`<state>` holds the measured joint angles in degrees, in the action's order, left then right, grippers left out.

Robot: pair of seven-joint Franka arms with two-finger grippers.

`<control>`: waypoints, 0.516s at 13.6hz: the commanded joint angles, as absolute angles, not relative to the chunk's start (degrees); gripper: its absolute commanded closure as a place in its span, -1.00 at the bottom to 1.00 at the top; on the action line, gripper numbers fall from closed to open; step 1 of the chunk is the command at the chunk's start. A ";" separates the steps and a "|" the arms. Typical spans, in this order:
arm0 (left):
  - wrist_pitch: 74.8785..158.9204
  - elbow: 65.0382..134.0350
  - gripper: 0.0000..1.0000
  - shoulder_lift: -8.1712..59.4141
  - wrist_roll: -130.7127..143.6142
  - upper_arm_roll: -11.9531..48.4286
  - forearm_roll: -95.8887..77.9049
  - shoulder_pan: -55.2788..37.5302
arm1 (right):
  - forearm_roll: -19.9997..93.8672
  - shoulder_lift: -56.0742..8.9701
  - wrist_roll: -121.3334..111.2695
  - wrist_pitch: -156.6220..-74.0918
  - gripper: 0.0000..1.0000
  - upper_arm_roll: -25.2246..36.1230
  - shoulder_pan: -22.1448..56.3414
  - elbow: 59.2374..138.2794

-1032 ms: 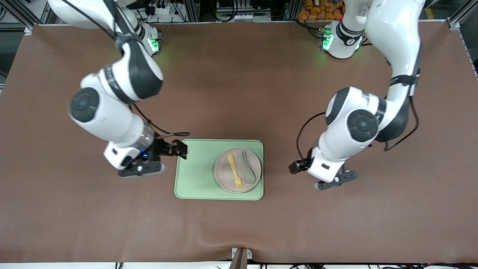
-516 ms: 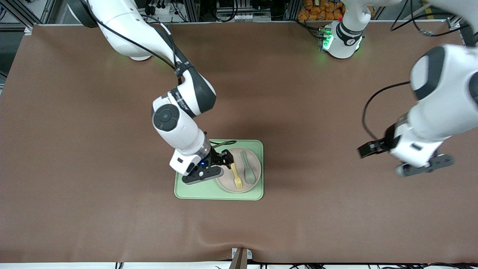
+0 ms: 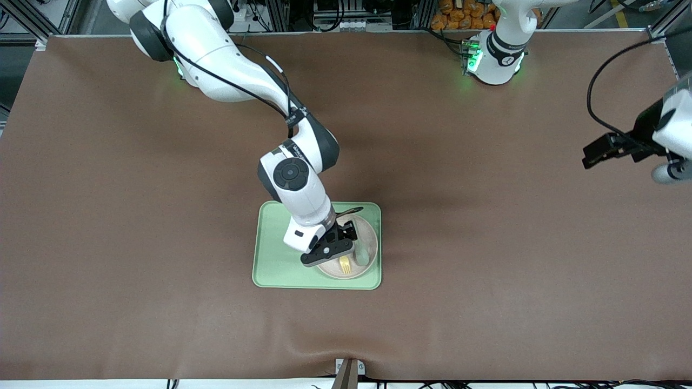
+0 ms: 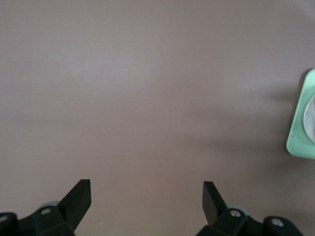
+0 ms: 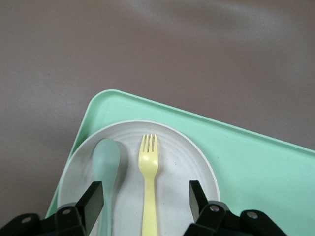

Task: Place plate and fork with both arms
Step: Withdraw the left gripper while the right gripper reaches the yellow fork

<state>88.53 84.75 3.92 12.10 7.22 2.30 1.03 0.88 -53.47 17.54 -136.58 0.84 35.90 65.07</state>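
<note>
- Overhead, the right gripper hangs low over the plate, jaws spread wide and holding nothing; in the right wrist view its two black fingers stand on either side of the cutlery, clear of it.
- On the plate, an off-white round dish, the pale-yellow fork and a grey-green spoon lie side by side, apart from each other, the spoon toward the left arm's end of the table.
- Beneath it, the light-green tray carries the plate at the end toward the left arm, its other half bare.
- Across the brown table, the left gripper is raised at the edge of the front view, well apart from the tray.
- From the left wrist view, that gripper's jaws are wide open and empty over bare tabletop, with only a corner of the tray showing.
</note>
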 commanded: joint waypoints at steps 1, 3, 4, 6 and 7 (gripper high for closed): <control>87.63 91.48 -1.00 -2.97 7.93 2.14 3.16 -4.81 | -1.58 -56.25 18.54 -136.67 -0.52 1.67 36.56 61.96; 84.39 91.41 -1.00 -4.48 3.80 0.79 3.16 -6.15 | -1.58 -57.04 18.54 -138.15 -0.42 1.67 36.74 61.88; 83.77 91.15 -1.00 -4.40 1.69 1.23 3.16 -5.11 | -1.76 -57.56 18.46 -139.03 -0.32 1.67 36.91 62.05; 83.06 90.71 -1.00 -4.57 -3.50 0.97 2.55 -3.78 | -2.81 -58.44 18.54 -139.83 -0.34 1.67 36.91 61.96; 81.66 89.92 -1.00 -4.57 -3.69 0.88 2.46 -3.43 | -2.81 -58.88 18.54 -140.97 -0.34 1.67 36.91 62.05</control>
